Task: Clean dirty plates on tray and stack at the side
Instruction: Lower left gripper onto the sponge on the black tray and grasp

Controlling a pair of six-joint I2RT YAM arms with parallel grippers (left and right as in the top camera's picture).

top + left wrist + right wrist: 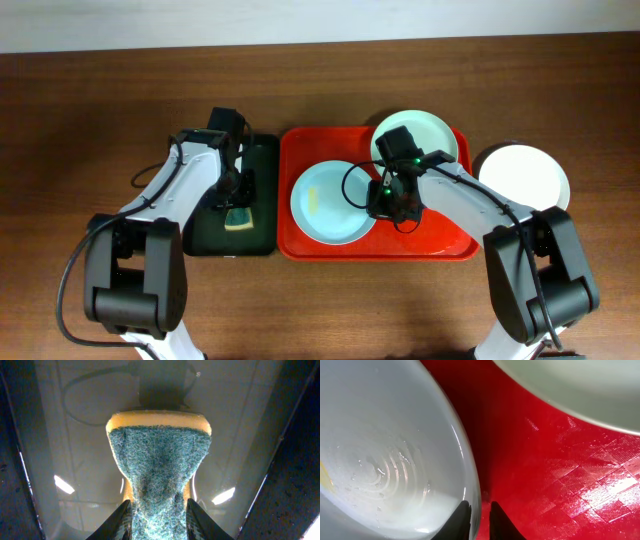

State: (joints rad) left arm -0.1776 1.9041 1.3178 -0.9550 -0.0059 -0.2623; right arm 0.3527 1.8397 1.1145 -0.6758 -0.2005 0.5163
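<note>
Left jaws straddle the sponge (159, 460), frame centre; right jaws straddle the plate (385, 450) rim on the tray (535, 470)

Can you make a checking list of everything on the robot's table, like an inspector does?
Surface: brown wooden table.
Job's things: red tray holds a pale blue plate with a yellow smear; a pale green plate overlaps its far rim; a white plate sits on the table to the tray's right.
Clutter: dark green tray under a sponge.
Grippers: left gripper straddles the sponge; right gripper straddles the blue plate's rim.
Cables: black cables loop along both arms.
Surroundings: pale strip beyond the table.
</note>
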